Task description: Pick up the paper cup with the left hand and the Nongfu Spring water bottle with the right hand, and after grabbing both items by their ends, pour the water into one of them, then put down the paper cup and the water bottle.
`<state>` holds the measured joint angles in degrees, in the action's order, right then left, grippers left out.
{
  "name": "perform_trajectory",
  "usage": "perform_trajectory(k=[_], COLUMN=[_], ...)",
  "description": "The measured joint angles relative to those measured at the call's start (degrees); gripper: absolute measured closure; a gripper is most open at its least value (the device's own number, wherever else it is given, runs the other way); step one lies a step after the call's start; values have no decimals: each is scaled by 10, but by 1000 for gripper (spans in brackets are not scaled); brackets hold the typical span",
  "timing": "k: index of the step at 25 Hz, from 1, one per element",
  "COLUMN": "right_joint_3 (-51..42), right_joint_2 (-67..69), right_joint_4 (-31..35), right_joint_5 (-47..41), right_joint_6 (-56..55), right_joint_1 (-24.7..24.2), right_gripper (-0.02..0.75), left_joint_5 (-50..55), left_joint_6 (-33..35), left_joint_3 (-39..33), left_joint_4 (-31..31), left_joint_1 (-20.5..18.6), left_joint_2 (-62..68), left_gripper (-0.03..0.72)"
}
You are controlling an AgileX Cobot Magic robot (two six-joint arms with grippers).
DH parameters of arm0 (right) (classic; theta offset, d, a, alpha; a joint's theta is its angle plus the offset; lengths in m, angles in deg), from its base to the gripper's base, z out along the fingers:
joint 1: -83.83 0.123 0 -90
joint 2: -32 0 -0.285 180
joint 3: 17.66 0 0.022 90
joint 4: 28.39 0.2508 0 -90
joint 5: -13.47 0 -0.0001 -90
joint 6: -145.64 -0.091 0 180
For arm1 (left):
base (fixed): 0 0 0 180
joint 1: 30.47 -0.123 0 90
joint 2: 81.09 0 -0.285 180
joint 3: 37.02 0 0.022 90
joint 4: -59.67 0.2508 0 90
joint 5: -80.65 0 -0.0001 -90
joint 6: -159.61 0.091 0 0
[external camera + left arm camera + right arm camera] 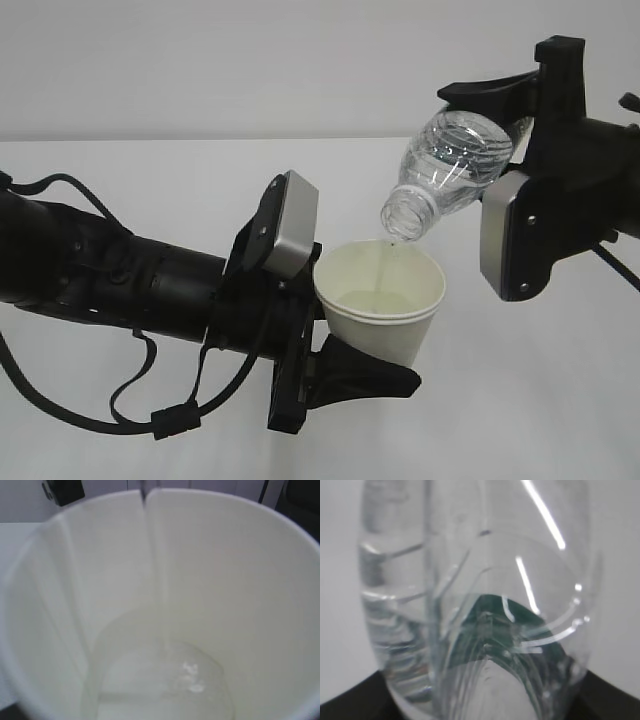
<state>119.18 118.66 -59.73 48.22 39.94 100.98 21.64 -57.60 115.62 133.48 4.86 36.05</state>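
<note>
Exterior view: the left hand (345, 345) reaches in from the left, its 2 black fingers clamped around the lower part of the paper cup (382, 300), which stands upright above the white table (520, 400). The right hand (515, 135) comes in from the upper right and grips the Nongfu Spring water bottle (450, 170) at its rear end; the bottle is tilted, its open neck pointing down-left just above the cup's rim. A thin stream of water (385, 262) falls from the neck into the cup.

Left wrist view: the cup's (240, 590) white inside fills the frame. Water (165, 685) pools at the bottom, and the stream (157, 580) drops in from above.

Right wrist view: the clear ribbed bottle (470, 605) fills the frame, with dark green showing through it. The gripper's black jaw parts sit at the lower corners.
</note>
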Motion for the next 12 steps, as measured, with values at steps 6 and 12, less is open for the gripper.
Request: perform_trajectory(k=[6,12], right_joint_3=[0,0], right_joint_2=[0,0], right_joint_4=[4,13], right_joint_5=[0,0], right_joint_6=[4,6], right_joint_1=[0,0], right_gripper=[270,270], left_joint_5=[1,1], left_joint_6=[0,0], left_joint_3=[0,0], left_joint_4=[0,0], left_joint_1=[0,0], left_joint_2=[0,0], left_gripper=[247,247])
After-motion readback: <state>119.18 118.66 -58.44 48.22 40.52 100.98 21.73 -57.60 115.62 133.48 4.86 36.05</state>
